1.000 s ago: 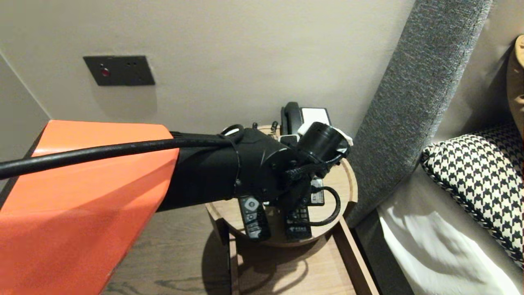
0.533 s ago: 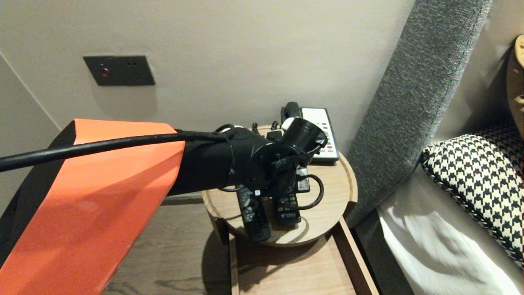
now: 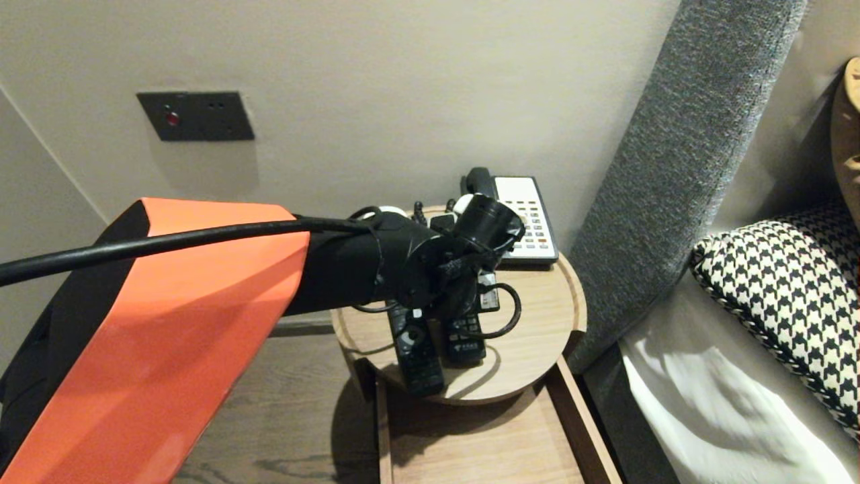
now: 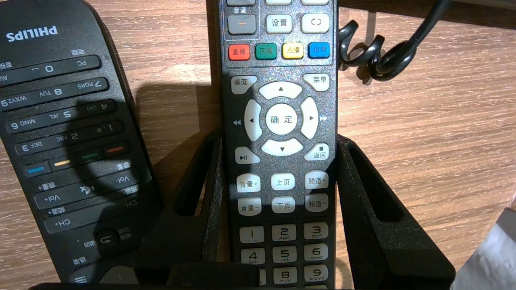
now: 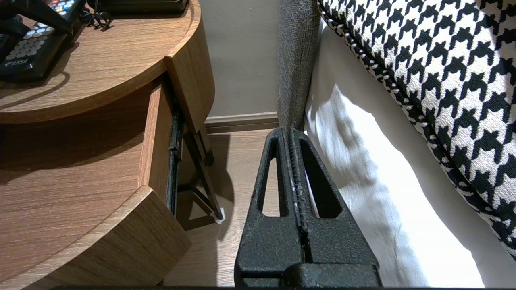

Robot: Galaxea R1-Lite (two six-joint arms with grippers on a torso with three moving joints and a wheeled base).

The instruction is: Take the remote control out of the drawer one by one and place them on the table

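Hovering over the round bench (image 3: 544, 316), the left tool (image 3: 463, 308) is hiding most of the white-keyed remote (image 3: 465, 344) in the head view. Its wrist view is showing the fingers (image 4: 181, 245) clamping that remote's long edges, both ends cut off. Right wrist view: the right tool (image 5: 291, 133) is hanging pinched together beside the bed (image 5: 363, 193).

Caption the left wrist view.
Left gripper closed on the grey remote by its sides, Philips remote alongside, wooden tabletop beneath.
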